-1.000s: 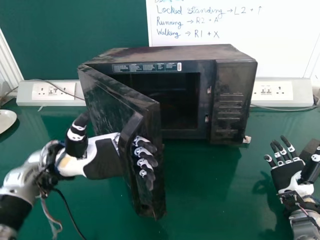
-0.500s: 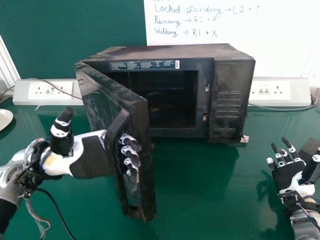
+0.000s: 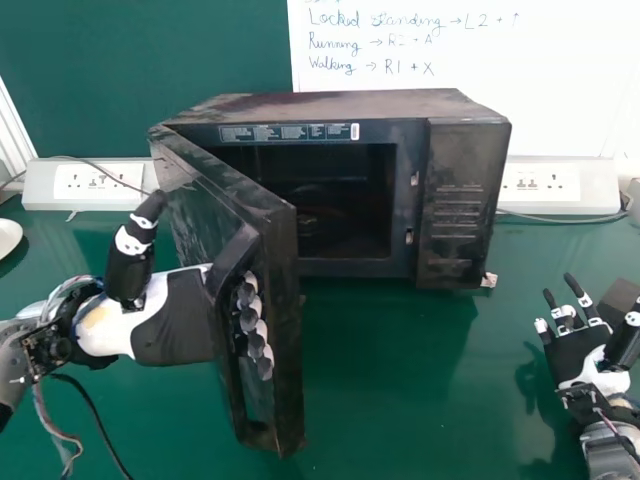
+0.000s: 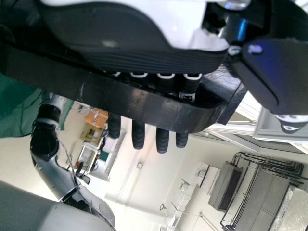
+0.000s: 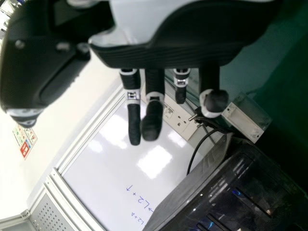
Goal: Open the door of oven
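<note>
At the oven's left front edge, the door of the oven stands swung well out toward the robot, its free edge apart from the body and the dark chamber exposed. The left hand, in front of the oven and to its left, has its fingers hooked through and round the handle, thumb raised clear of it. The right hand is to the oven's right and nearer the robot, palm up, fingers loosely open and holding nothing.

I'd judge the opening itself still under way; what is left is some more swing, then unhooking those fingers without dragging the door back.

Under the oven runs a glossy green counter. Behind it rise a green panel and, toward the right, a whiteboard with handwriting. Socket boxes sit left and right of the oven, each with a cable near it, and a pale plate lies far to its left. Well away from the oven, the left wrist view catches pale walls and pipework
</note>
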